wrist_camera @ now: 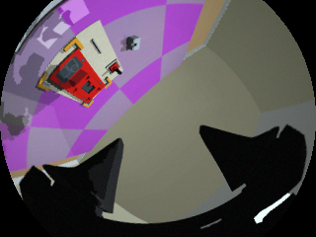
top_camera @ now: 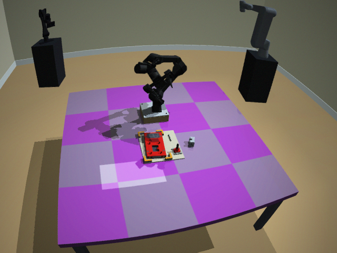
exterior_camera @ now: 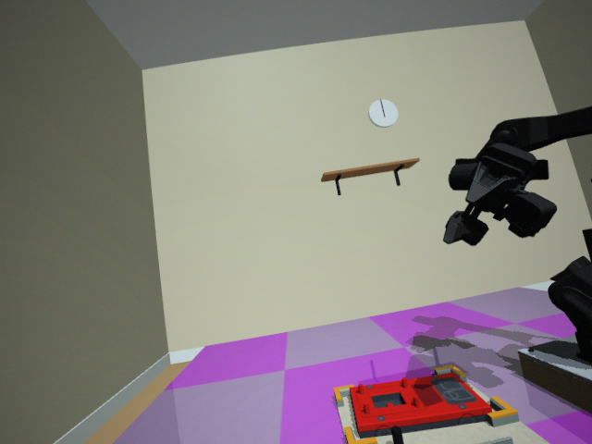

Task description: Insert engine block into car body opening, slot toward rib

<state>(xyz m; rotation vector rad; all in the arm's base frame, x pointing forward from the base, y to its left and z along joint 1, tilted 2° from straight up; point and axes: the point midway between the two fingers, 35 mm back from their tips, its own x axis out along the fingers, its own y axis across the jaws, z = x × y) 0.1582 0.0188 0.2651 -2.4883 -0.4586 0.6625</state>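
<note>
Evidently the end effector (exterior_camera: 461, 229) (wrist_camera: 161, 136) was released, its fingers wide apart with nothing between them, held high above the bench (top_camera: 163, 204) (exterior_camera: 305, 406) (wrist_camera: 148, 89). The engine block (top_camera: 191, 141) (wrist_camera: 132, 42) sat on the bench just beside the cream board (top_camera: 170, 136) (exterior_camera: 459, 435) (wrist_camera: 94, 35), outside the red car body (top_camera: 160, 141) (exterior_camera: 430, 401) (wrist_camera: 79, 81), whose opening was unfilled. The step in hand seemed to be the approach, and the next move called for coming down over the block, fingers squared to its sides, its slot's bearing checked against the rib before any grasp.
</note>
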